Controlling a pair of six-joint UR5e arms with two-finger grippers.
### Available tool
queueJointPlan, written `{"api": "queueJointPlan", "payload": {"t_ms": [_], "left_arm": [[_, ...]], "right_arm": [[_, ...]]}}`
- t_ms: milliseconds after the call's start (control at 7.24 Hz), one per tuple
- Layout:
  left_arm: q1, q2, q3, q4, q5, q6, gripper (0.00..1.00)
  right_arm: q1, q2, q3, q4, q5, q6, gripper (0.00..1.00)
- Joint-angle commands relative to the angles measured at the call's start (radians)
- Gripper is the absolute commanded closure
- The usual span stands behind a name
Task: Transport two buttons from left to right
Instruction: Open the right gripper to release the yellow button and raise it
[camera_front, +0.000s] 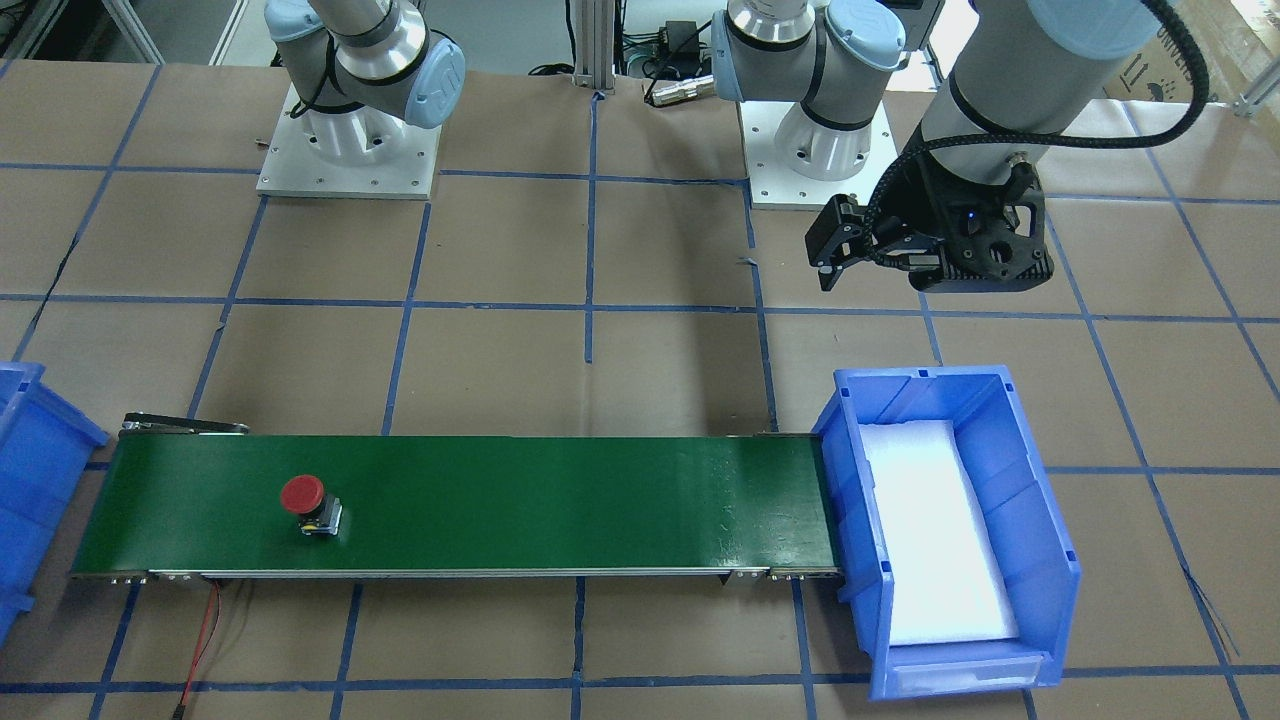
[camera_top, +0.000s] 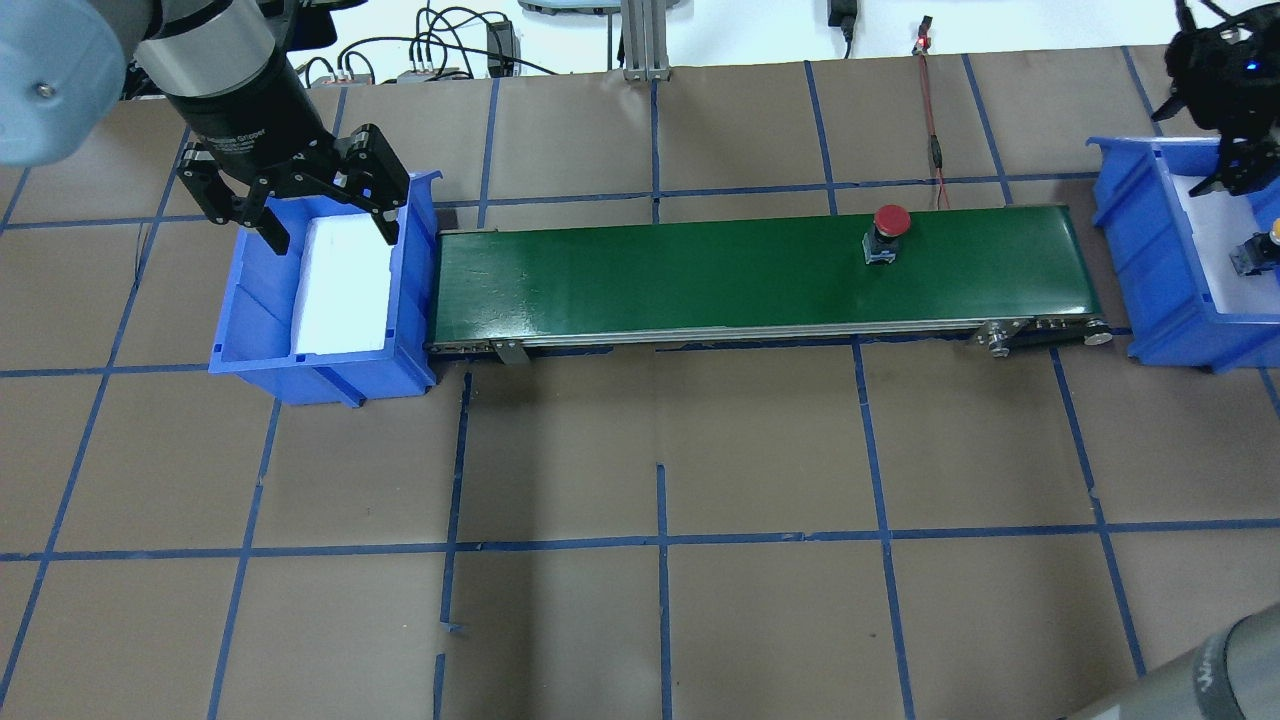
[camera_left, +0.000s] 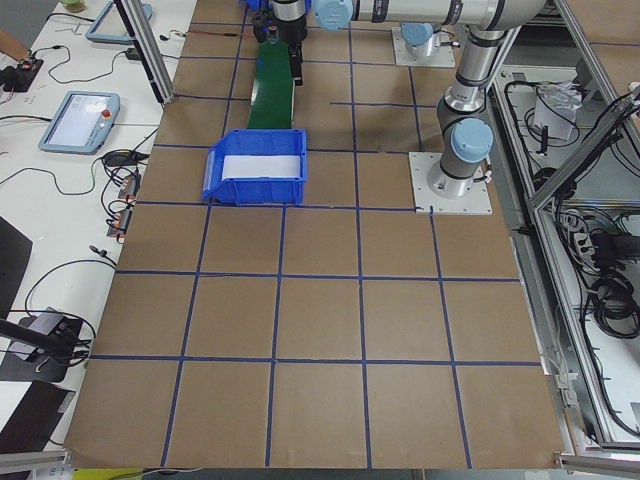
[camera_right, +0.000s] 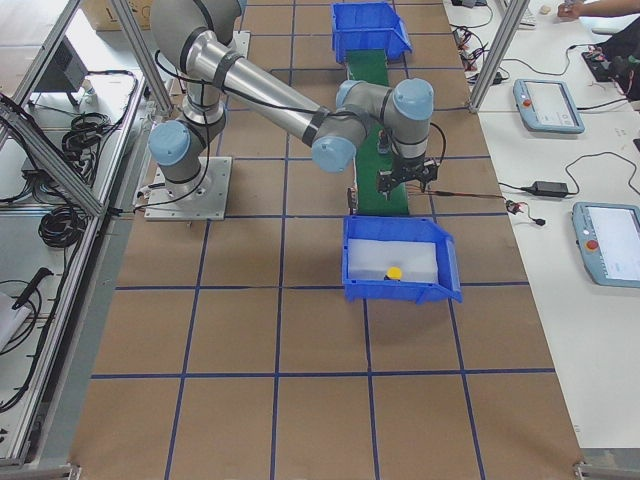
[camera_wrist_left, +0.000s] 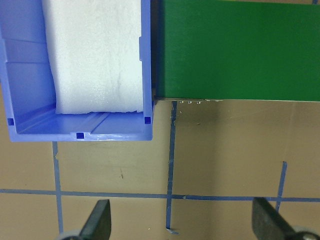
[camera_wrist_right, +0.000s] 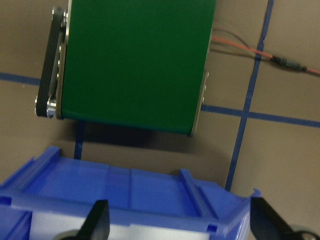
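- Left gripper jaws wide, over left bin, which holds a foam pad.
- Right gripper jaws wide at right bin rim; yellow button inside, clear only in the exterior right view.
- Red button on conveyor belt.

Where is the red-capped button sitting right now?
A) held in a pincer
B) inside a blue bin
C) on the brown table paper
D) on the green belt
D: the red button stands by itself on the green belt, outside either bin and with nothing gripping it.
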Motion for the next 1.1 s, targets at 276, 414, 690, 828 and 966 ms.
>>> {"api": "queueJointPlan", "payload": {"t_ms": [276,414,690,828,966], "left_arm": [[-0.001,0.001,0.000,-0.002,0.007,0.000,0.00],[-0.001,0.001,0.000,-0.002,0.006,0.000,0.00],[-0.001,0.001,0.000,-0.001,0.007,0.000,0.00],[-0.001,0.000,0.000,0.000,0.004,0.000,0.00],[-0.001,0.000,0.000,-0.001,0.006,0.000,0.00]], "right_arm": [[0.086,0.047,0.119,-0.025,0.012,0.257,0.00],[0.092,0.038,0.129,-0.025,0.010,0.289,0.00],[0.106,0.036,0.133,-0.037,0.012,0.291,0.00],[0.106,0.039,0.135,-0.058,0.010,0.289,0.00],[0.106,0.041,0.135,-0.065,0.010,0.289,0.00]]}}
